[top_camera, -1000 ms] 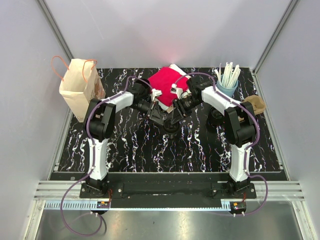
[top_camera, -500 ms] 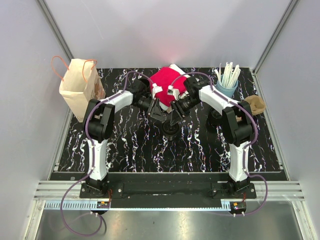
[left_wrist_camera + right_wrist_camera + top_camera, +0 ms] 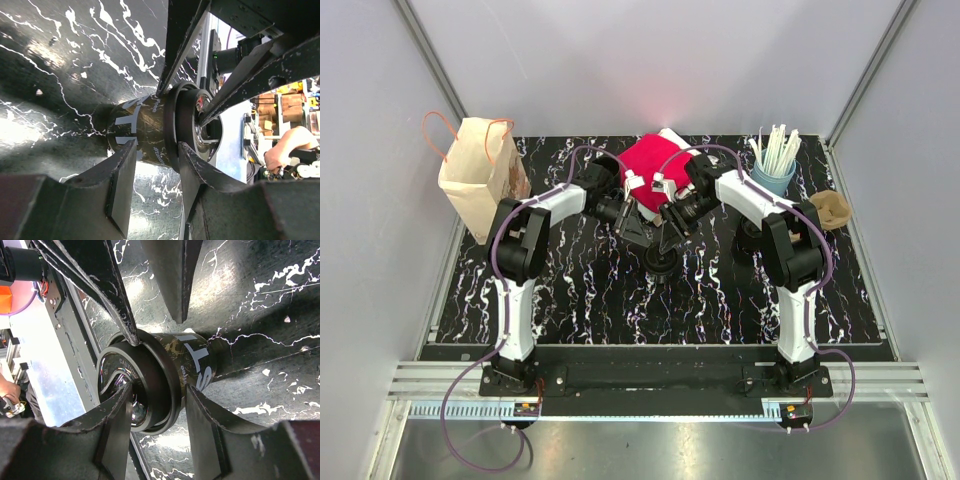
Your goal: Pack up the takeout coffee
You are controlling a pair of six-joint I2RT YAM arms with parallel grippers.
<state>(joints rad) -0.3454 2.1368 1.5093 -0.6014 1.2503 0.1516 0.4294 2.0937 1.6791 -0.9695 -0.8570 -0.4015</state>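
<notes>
Left gripper (image 3: pixel 155 150) and right gripper (image 3: pixel 157 392) angled down, face to face, tips close

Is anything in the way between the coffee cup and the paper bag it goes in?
No object stands on the table between the coffee cup and the paper bag at the back left. Only the left arm itself reaches across that stretch.

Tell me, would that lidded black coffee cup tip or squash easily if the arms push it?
The cup stands upright on a narrower base, so a sideways push near its lid would probably tip it. It looks like paper, likely light and crushable. Toppled, its round body could roll.
</notes>
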